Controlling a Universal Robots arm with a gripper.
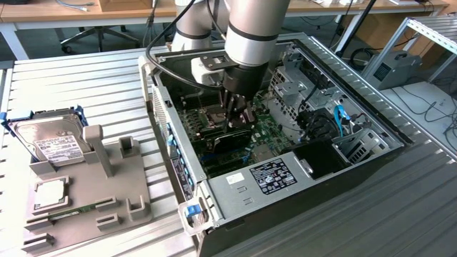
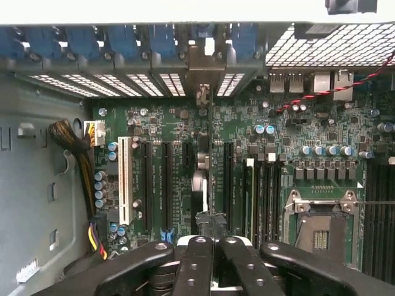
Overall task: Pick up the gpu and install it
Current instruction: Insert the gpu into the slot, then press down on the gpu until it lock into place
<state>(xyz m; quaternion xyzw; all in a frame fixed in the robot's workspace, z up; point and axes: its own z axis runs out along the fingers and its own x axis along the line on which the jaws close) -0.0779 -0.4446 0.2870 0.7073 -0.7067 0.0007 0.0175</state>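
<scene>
Now end effector [image 2: 207, 246] clamped on gpu [image 1: 230, 140] edge, deep inside pc case [image 1: 236, 201] w/ walls close

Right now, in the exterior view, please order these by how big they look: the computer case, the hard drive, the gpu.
1. Computer case, clearly the largest.
2. Hard drive.
3. Gpu, looks smallest, but the gripper hides part of it, so its place after the hard drive is unsure.

matt black plastic gripper [image 2: 207, 271], ribbed metal table [image 1: 85, 85]
</scene>
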